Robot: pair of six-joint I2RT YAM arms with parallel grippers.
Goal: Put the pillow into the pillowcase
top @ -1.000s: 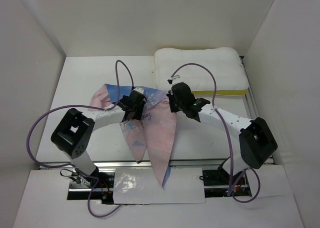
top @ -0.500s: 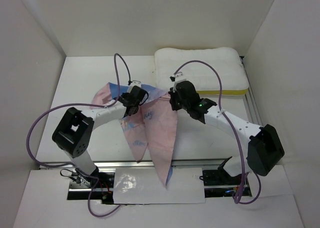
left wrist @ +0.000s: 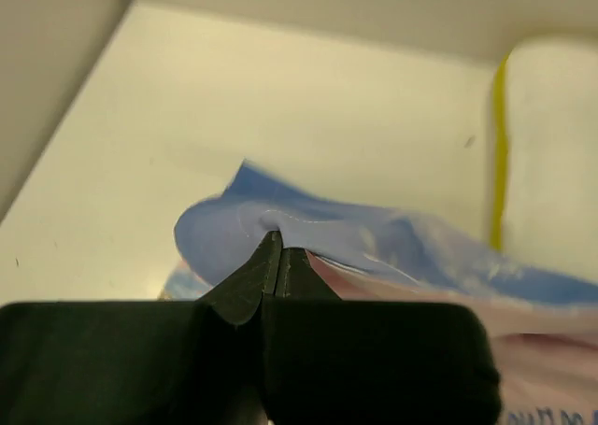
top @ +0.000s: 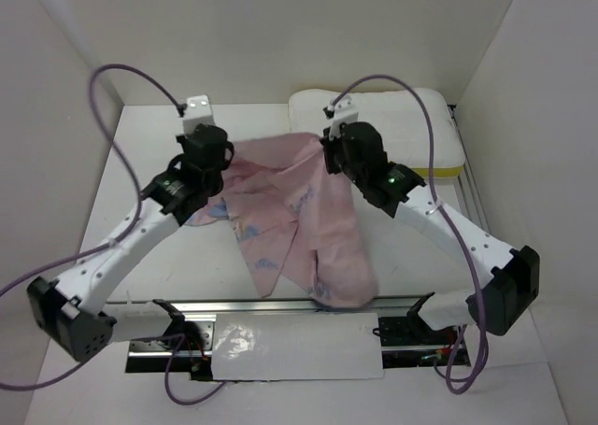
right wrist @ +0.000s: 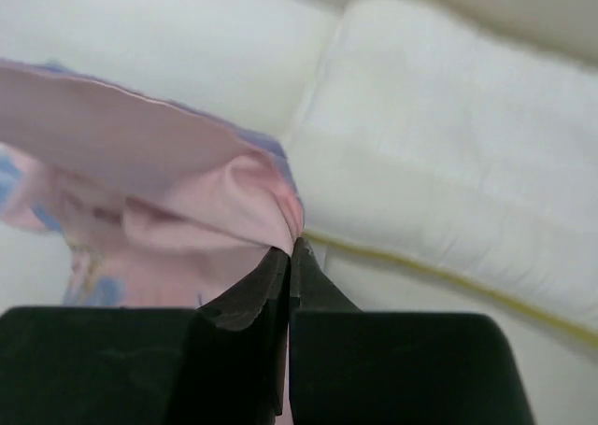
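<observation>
Two pairs of jaws are pinched tight on the pillowcase (top: 299, 215): left jaws on its blue edge, right jaws on a pink fold just beside the pillow (top: 411, 117). Drawing the grips apart should spread the mouth toward the pillow. One pillowcase, one pillow, far right on the surface (top: 140, 145).

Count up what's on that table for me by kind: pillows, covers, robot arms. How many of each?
Pillows: 1, the pillow, white with a yellow strip
Pillowcases: 1, the pillowcase, pink and blue
Robot arms: 2, the left gripper and the right gripper, each pinching the pillowcase
Total: 4
</observation>
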